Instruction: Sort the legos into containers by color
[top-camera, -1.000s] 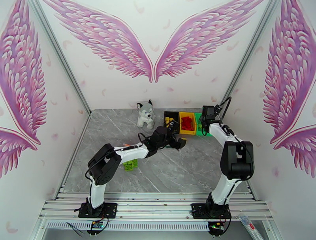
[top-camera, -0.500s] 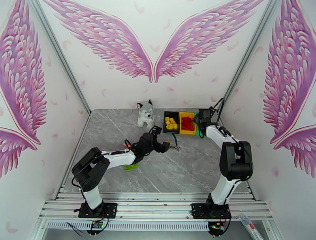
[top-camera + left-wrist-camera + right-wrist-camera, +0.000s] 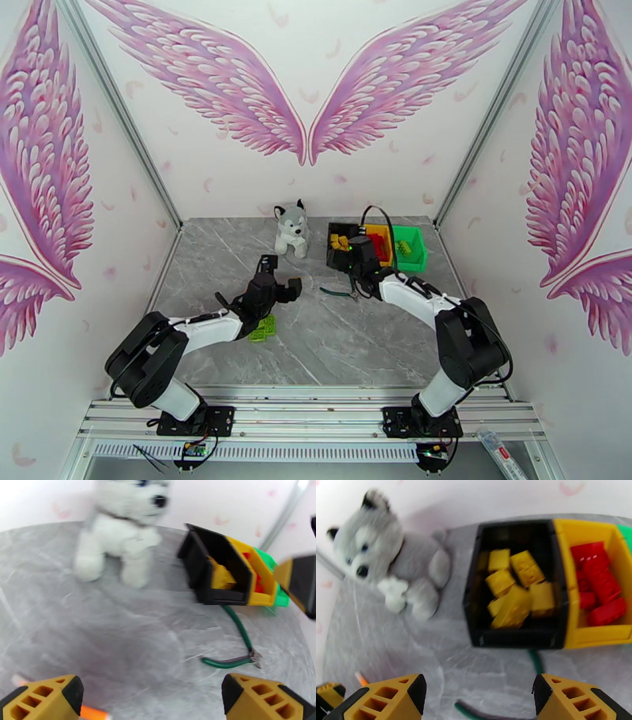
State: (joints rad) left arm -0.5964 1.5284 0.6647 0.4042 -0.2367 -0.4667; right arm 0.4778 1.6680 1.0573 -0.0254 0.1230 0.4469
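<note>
The three bins stand joined in a row at the far edge of the worktop point(image 3: 355, 339), right of the middle and close to the back wall point(image 3: 316, 189). From left to right they are the black bin point(image 3: 335, 230), the yellow bin point(image 3: 385, 259) and the green bin point(image 3: 419, 254). Yellow bricks point(image 3: 513, 594) lie heaped in the black bin, red bricks point(image 3: 598, 586) in the yellow bin and green bricks point(image 3: 404, 246) in the green bin. A few loose green bricks point(image 3: 262, 328) lie on the worktop left of the middle, right beside the left forearm.

The right tool point(image 3: 480, 699) hovers just in front of the black bin's near rim. Its two fingers are spread wide with nothing between them. The left tool point(image 3: 152, 699) hangs over the middle-left of the worktop, well apart from the bins, facing them. Its fingers are also wide apart and hold nothing.

A plush dog point(image 3: 290, 229) sits by the far edge, left of the black bin, with a narrow strip of bare surface between the two. Green-handled pliers point(image 3: 227, 662) lie just in front of the black bin, between the two tools. An orange stick point(image 3: 93, 713) lies under the left tool.

A broad stretch of bare grey surface runs from the pliers to the near edge between the two arms. There is more bare surface along the left edge, beyond the dog.
</note>
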